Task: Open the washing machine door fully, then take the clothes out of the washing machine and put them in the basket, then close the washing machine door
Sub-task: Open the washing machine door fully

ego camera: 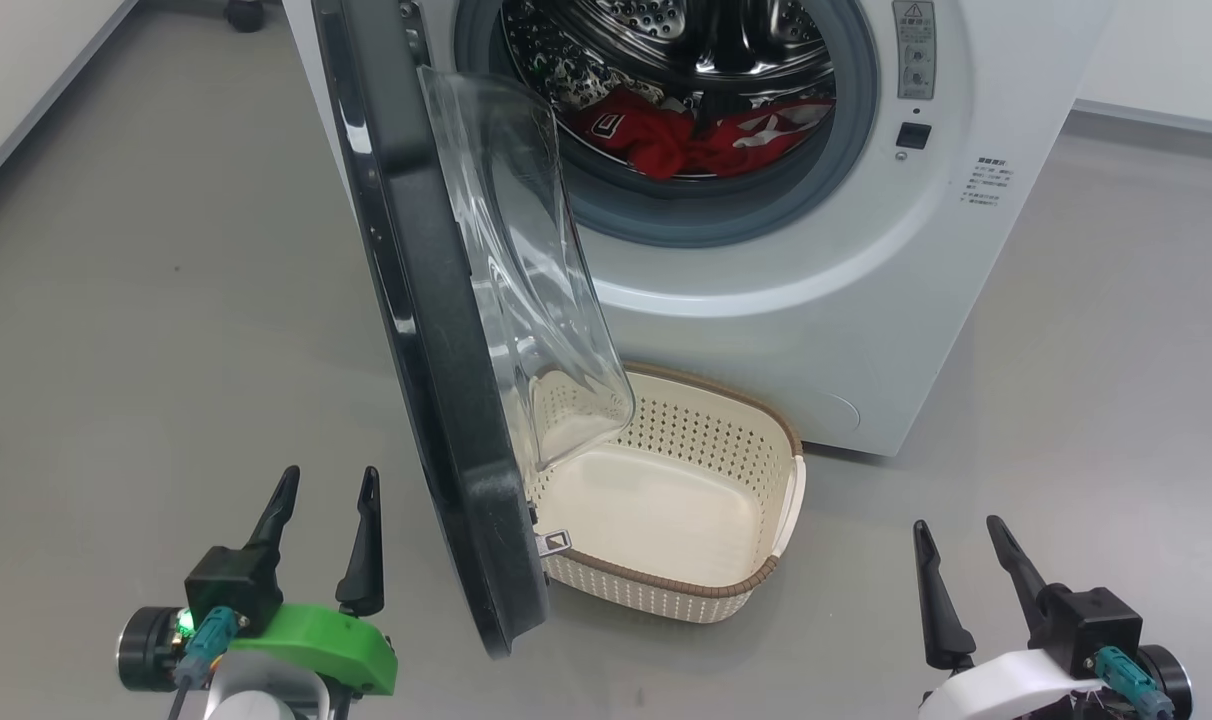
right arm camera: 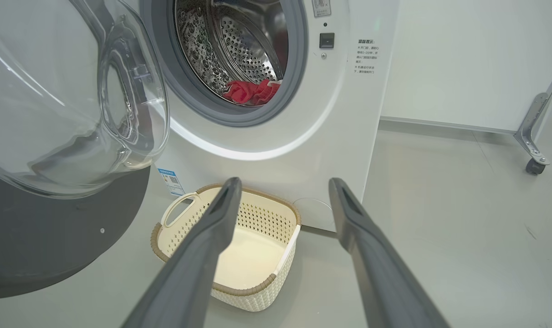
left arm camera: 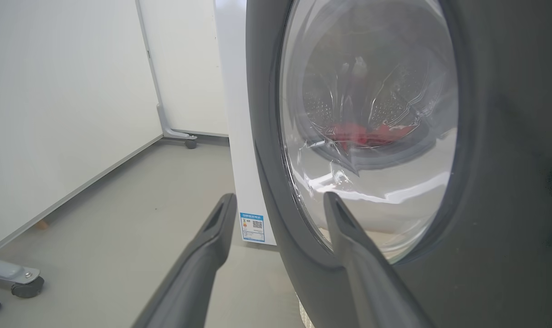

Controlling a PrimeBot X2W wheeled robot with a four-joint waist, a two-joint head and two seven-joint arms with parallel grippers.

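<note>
While the washing machine door [ego camera: 436, 330] stands only part-open, overhanging the basket [ego camera: 656, 587] at the foot of the washing machine [ego camera: 816, 300], I would take the rim's free edge and draw it left along its hinge arc, slowly, avoiding the glass [ego camera: 526, 280]. The left end effector [ego camera: 330, 472] sits just beside the door's outer face, fingers [ego camera: 365, 545] spread and empty, contact unconfirmed; the right end effector [ego camera: 956, 523] is likewise spread and empty, with the clothes [ego camera: 701, 130] in the drum [ego camera: 666, 30]

Bright, even light; washing machine door [left arm camera: 376, 173] glares.
</note>
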